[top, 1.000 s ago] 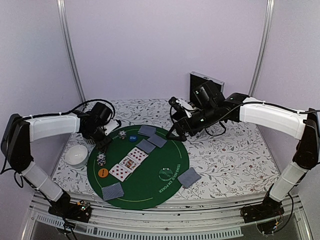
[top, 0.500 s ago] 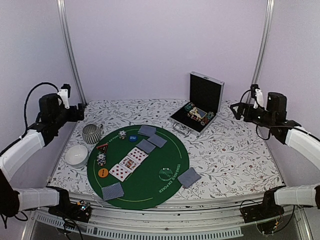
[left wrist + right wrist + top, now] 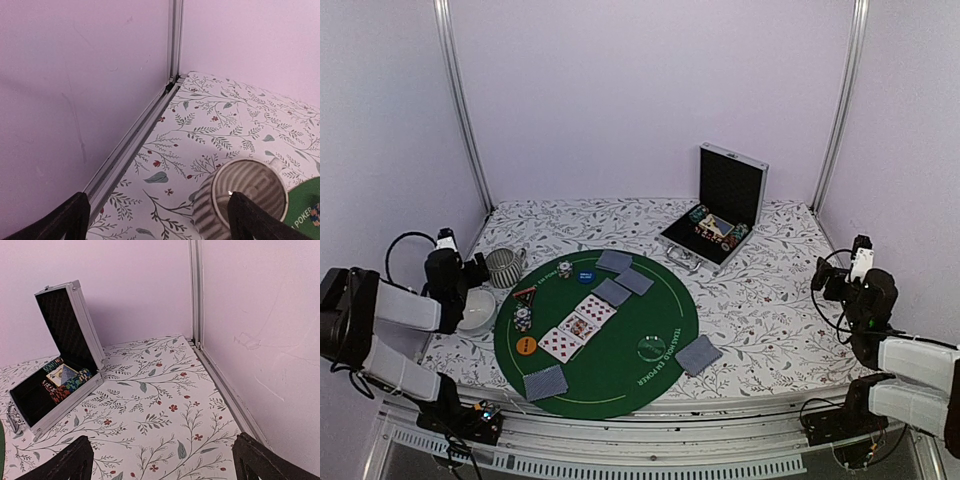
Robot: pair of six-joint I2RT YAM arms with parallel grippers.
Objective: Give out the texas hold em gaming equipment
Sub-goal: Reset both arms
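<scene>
**Asker:** What were the surfaces like?

**Me:** A thin tablecloth [image 3: 770,300] printed with leafy sprigs and small red flowers covered the table. On it lay a round green felt mat [image 3: 620,375] with a pale ring and lettering. At the back stood a ribbed aluminium case [image 3: 55,365], its lid up and lined with dark dimpled foam.

**Asker:** And your grippers?

**Me:** My left gripper [image 3: 157,205] stood spread wide. Its dark fingers [image 3: 75,215] were cut off at the bottom corners, and cloth and part of the striped cup showed between them. My right gripper [image 3: 162,445] was equally wide and empty, out by the right wall.

**Asker:** What was hard to see?

**Me:** From my left wrist, the striped cup [image 3: 245,192] was cropped at the bottom edge, and the mat showed only as a sliver. The white bowl [image 3: 475,310] sat partly behind my left arm. What lay inside the case was small, but I could make out coloured chips and a pack of cards.

**Asker:** Where was the gaming equipment?

**Me:** Some was in the case, and the rest was on the mat:
- Grey-blue-backed cards [image 3: 546,382] lay flat at the near left, the near right and the far side.
- Face-up cards [image 3: 579,326] ran diagonally through the middle.
- Two chip stacks [image 3: 523,319], short and multicoloured, stood on the left side.
- The small red-edged triangle [image 3: 524,294] lay just beside one of those stacks.
- The orange disc [image 3: 526,346] lay at the left.
- The blue disc [image 3: 585,276] lay at the far side.
- The whitish disc [image 3: 651,347] lay faint near the lettering.
</scene>
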